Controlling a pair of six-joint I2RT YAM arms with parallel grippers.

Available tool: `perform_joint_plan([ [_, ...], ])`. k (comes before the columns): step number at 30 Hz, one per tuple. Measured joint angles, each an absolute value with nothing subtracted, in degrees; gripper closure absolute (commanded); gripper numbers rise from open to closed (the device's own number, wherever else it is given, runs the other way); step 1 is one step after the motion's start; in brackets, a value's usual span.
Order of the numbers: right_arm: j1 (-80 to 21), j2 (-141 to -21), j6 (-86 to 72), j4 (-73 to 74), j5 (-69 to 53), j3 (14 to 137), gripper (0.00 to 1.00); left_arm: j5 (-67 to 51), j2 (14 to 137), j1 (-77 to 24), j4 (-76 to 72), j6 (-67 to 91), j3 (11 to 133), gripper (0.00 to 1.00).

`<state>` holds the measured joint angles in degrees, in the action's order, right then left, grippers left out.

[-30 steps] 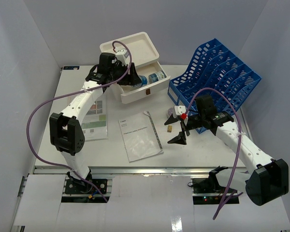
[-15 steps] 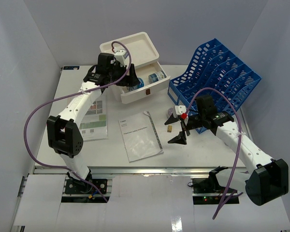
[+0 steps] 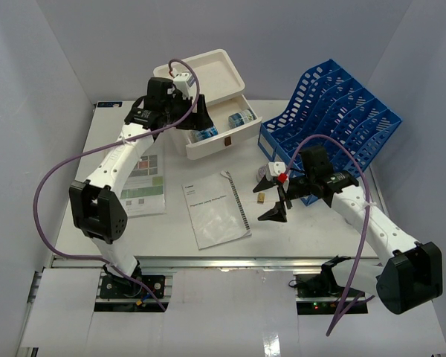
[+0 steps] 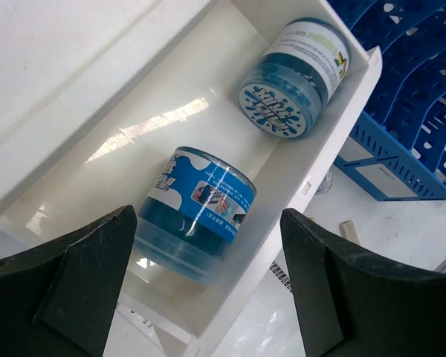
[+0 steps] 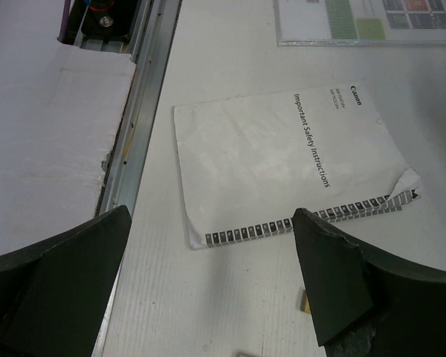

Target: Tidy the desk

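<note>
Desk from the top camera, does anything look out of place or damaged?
The spiral-bound booklet lies askew on the desk, one corner curled up. The white drawer stands open with two blue jars on their sides. A small tan piece lies loose beside the booklet.

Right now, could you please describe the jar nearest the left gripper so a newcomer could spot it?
At the back of the desk stands a white drawer box with its drawer pulled open, holding two blue jars. Yours is the jar directly under the left gripper, wearing a blue picture label; the other jar has a white-and-green label.
</note>
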<state>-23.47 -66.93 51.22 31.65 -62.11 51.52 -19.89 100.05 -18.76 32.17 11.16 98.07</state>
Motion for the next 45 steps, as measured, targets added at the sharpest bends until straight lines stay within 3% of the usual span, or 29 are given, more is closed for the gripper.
perform_joint_plan([
  [8, -23.3, -67.2, 51.5, 31.8, -62.0, 51.5, 0.03, -20.6, 95.5, -18.7, 31.6, 10.6, 100.2, 0.18],
  [10, -23.3, -67.2, 52.1, 31.8, -61.8, 51.5, 0.01, -22.9, 92.2, -18.7, 29.4, 9.6, 97.3, 0.32],
  [11, -23.2, -67.2, 52.6, 31.8, -61.7, 51.4, 0.04, -24.6, 90.0, -18.9, 27.8, 8.8, 94.7, 0.48],
  [13, -23.0, -67.1, 53.7, 31.8, -61.6, 50.9, 0.13, -27.9, 86.3, -20.0, 26.8, 7.0, 90.5, 0.59],
  [22, -20.4, -66.8, 58.6, 32.4, -61.0, 49.8, 0.44, -33.8, 84.5, -32.9, 24.4, -2.6, 80.3, 0.69],
  [33, -17.6, -66.8, 59.6, 32.5, -60.4, 49.7, 0.45, -19.2, 100.9, -36.6, 25.9, -12.4, 84.3, 0.63],
  [39, -17.3, -66.8, 59.7, 32.5, -60.6, 49.7, 0.45, -7.4, 108.0, -36.9, 26.0, -14.9, 89.7, 0.32],
  [45, -17.2, -66.7, 59.8, 32.5, -60.6, 49.7, 0.44, 1.0, 109.0, -37.3, 24.9, -14.7, 94.6, 0.15],
])
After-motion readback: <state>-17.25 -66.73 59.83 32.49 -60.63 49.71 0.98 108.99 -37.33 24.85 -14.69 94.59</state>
